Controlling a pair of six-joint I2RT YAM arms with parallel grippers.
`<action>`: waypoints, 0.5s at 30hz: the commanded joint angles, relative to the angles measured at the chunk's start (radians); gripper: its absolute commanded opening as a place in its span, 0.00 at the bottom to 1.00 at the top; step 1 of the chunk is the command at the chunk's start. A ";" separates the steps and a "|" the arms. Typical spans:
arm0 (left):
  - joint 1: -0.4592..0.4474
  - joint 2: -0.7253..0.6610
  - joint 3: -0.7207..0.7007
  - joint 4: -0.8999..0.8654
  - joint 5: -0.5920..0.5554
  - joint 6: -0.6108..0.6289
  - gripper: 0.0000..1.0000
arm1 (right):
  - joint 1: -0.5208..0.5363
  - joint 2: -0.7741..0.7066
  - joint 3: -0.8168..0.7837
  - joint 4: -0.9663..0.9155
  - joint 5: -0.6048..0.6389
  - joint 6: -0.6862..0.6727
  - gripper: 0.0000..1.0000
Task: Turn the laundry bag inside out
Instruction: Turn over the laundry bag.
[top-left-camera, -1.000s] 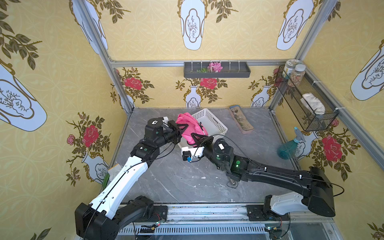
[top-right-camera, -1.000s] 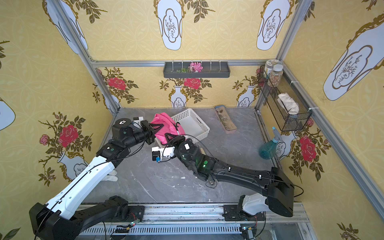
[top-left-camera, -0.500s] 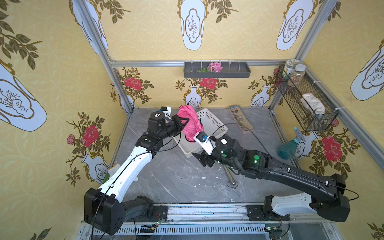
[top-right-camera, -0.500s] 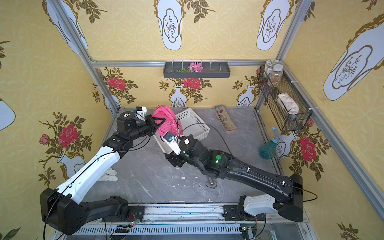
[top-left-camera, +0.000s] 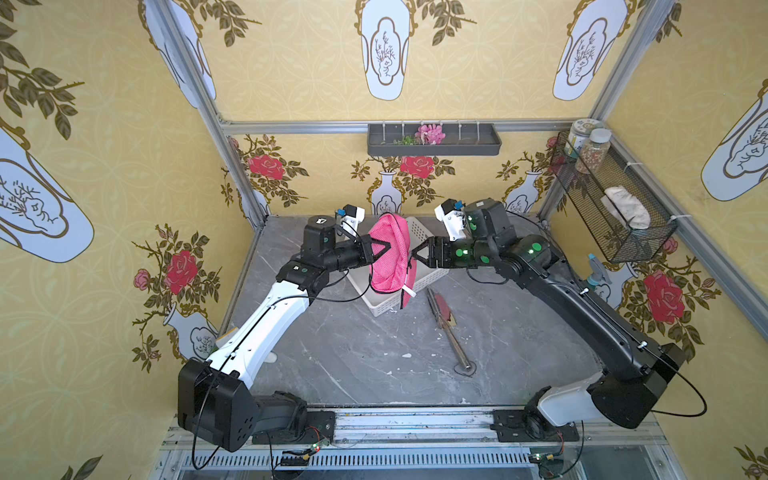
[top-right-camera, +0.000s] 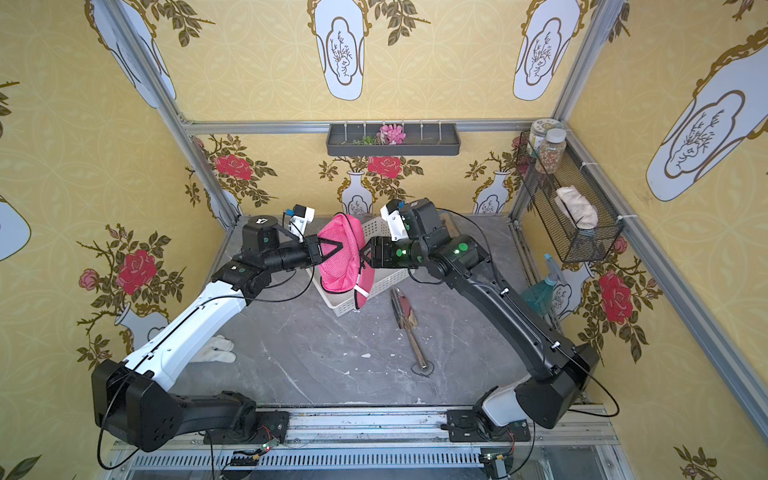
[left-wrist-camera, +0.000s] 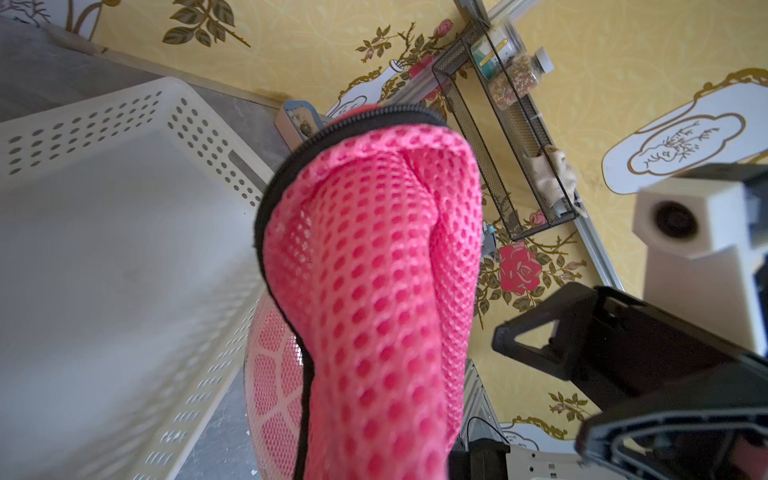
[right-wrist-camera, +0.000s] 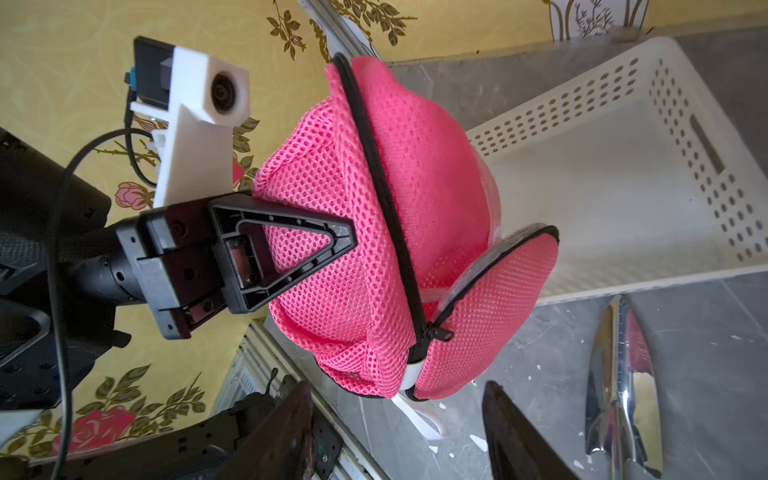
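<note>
The pink mesh laundry bag (top-left-camera: 390, 259) (top-right-camera: 338, 259) hangs in the air over the white basket (top-left-camera: 386, 309), its black zipper running round its dome (right-wrist-camera: 374, 187). My left gripper (top-left-camera: 385, 248) (right-wrist-camera: 353, 239) is shut on a fold of its mesh from the left. The bag (left-wrist-camera: 374, 291) fills the left wrist view and hides those jaws. My right gripper (top-left-camera: 413, 255) (top-right-camera: 365, 257) faces the bag from the right, level with it, open and apart from the fabric. Its two fingers are beside the bag's right side without touching.
The white perforated basket (top-right-camera: 345, 309) stands on the grey table under the bag. A metal trowel (top-left-camera: 446, 328) lies to its right. A white glove (top-right-camera: 216, 349) lies by the left arm. A spray bottle (top-left-camera: 594, 274) and a wire rack (top-left-camera: 615, 208) line the right wall.
My left gripper has kept hold of the bag over the basket. My right arm let go, swung from low in front to the right, rose, and now points at the bag with open jaws.
</note>
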 joint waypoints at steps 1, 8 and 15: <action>0.001 0.000 -0.004 0.035 0.091 0.050 0.00 | -0.049 -0.004 -0.043 0.064 -0.142 0.088 0.64; 0.001 0.015 0.007 0.040 0.103 0.028 0.00 | -0.038 0.003 -0.012 0.050 -0.093 0.029 0.54; -0.001 0.031 0.025 0.018 0.092 0.027 0.00 | 0.058 0.088 0.108 0.004 0.026 -0.034 0.53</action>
